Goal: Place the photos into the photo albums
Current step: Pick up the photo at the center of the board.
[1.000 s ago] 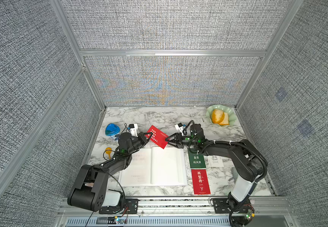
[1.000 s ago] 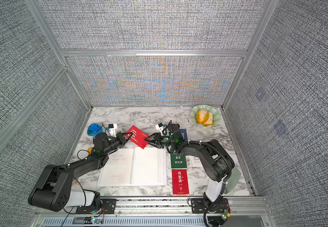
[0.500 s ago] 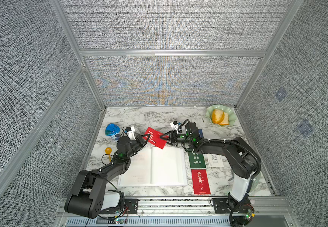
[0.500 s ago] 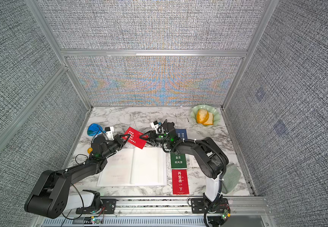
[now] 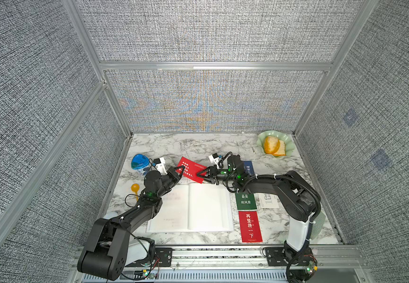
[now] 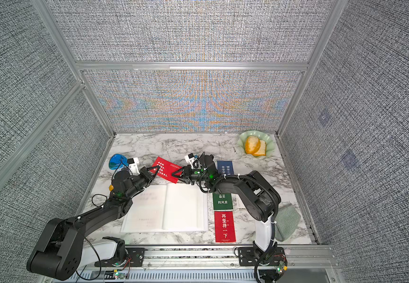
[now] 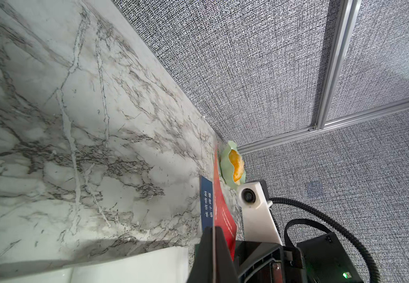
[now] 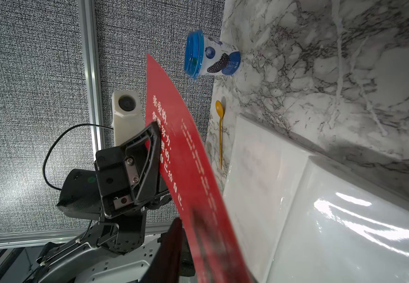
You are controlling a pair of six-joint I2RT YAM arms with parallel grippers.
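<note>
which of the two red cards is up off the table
The red card with small white text, pinched in the left gripper over the open album's far edge. The other red card lies flat beside the album.

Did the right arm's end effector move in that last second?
Yes. In a top view the right end effector has slid away from the green card, toward the spine of the open album, reaching the edge of the red card.

You see a flat red card (image 5: 251, 226) reading "再坚持一下" in white, top to bottom. Just behind it, a green card (image 5: 246, 200) reads "最美的风景". A white card (image 5: 270, 203) shows only "Goo" and "Lu". The raised red card (image 8: 186, 156) begins "亲爱的", and its smaller print is unreadable. The white characters on the blue card (image 7: 206, 208) are too small to read.
</note>
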